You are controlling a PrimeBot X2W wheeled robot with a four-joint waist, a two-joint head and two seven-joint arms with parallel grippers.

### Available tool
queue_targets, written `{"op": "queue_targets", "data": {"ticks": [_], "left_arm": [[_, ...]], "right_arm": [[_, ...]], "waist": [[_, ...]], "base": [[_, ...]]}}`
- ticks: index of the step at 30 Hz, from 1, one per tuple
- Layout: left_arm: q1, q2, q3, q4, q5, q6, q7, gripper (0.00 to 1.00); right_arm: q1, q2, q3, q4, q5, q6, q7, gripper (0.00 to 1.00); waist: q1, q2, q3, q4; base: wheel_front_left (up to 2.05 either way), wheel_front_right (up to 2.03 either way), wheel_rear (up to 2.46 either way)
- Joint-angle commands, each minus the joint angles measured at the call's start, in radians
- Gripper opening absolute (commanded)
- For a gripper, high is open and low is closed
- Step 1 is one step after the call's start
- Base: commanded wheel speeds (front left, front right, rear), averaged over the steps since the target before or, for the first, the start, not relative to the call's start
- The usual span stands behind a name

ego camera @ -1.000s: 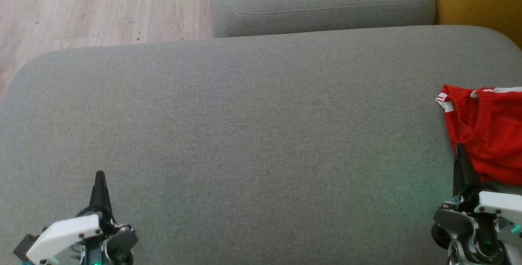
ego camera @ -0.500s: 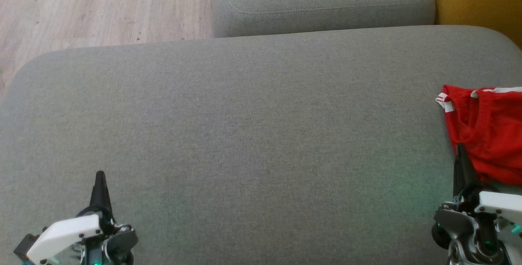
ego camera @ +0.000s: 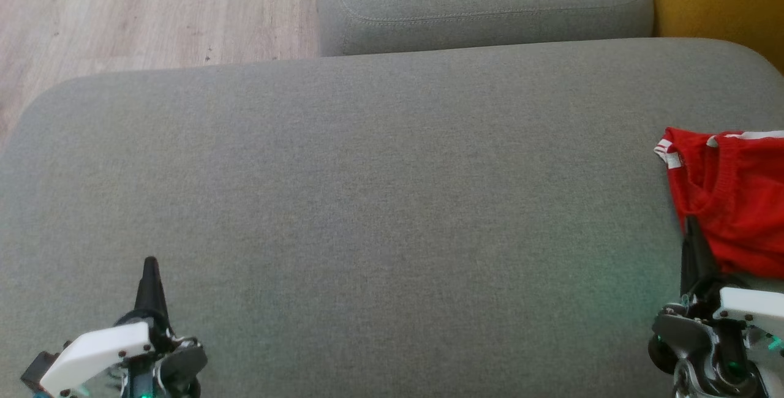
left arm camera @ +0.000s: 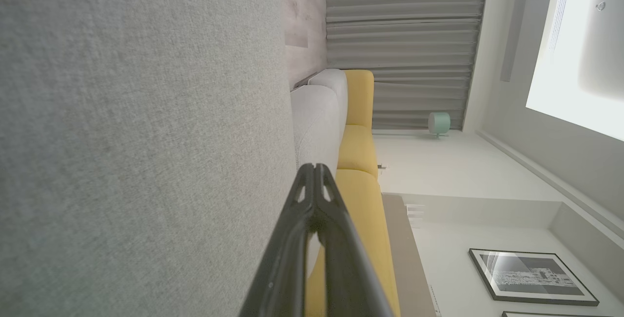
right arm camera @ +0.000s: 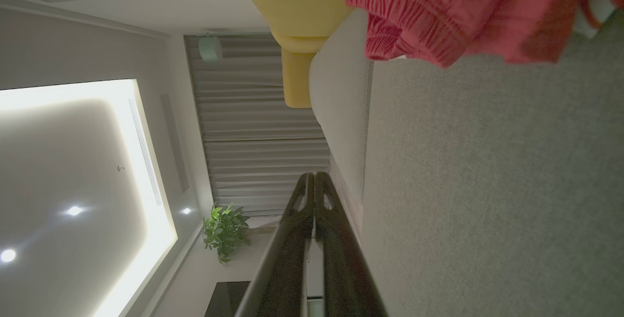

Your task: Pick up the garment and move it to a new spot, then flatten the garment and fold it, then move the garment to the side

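Garment: red, folded on the grey cushion, at its right edge.
Left hand: I see fingers pressed together, empty, well apart from it.
Right hand: pressed together, empty, just beside the garment.

Red knit garment with white trim beyond the black-fingered right gripper; heathered grey fabric cushion; mustard-yellow upholstery; pale wood-grain floor.

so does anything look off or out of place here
Not really: the red garment lies folded, fairly flat, at the far right of the grey cushion. Nothing looks spilled or damaged.
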Motion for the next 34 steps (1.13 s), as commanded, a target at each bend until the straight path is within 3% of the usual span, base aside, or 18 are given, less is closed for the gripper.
{"op": "queue_targets", "data": {"ticks": [1,34], "left_arm": [[-0.05,0.004,0.04,-0.029,0.0,-0.007,0.005,0.0],[-0.05,0.003,0.042,-0.029,0.002,-0.007,0.007,0.0]], "right_arm": [[-0.05,-0.009,0.021,-0.032,0.001,0.004,0.005,0.0],[-0.051,-0.008,0.019,-0.032,0.0,0.004,0.006,0.0]], "waist": [[0.0,0.0,0.0,0.0],[0.0,0.0,0.0,0.0]], "base": [[0.0,0.0,0.0],[0.0,0.0,0.0]]}}
